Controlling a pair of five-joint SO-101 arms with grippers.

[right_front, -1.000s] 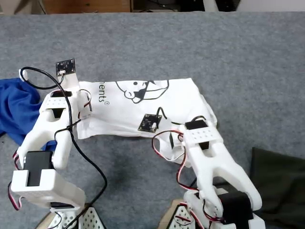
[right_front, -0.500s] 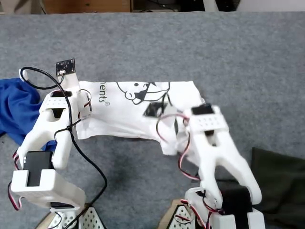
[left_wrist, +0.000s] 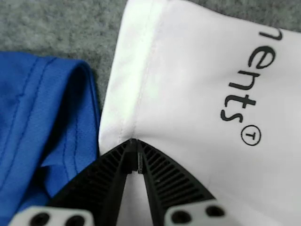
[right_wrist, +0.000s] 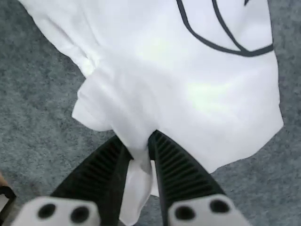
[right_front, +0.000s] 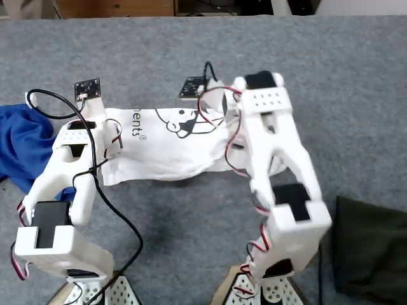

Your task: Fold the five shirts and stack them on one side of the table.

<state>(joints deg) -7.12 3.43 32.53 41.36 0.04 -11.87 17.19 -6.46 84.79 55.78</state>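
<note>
Bare tabletop (right_front: 331, 70) is stretching open along the far side and far right. white shirt (right_front: 159, 149) is covering the middle, with right arm (right_front: 273, 146) lying across its right end. blue shirt (right_front: 22, 143) is crowding left arm (right_front: 70, 165) at the left edge. dark shirt (right_front: 372, 248) is sitting near-right, well apart.

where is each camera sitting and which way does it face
High view: fixed above the table, looking down on both arms, white shirt, blue shirt.
Left wrist view: on left arm, looking along its fingers at the white shirt's hem.
Right wrist view: on right arm, looking along its fingers pinching that shirt.
All share the white shirt.
</note>
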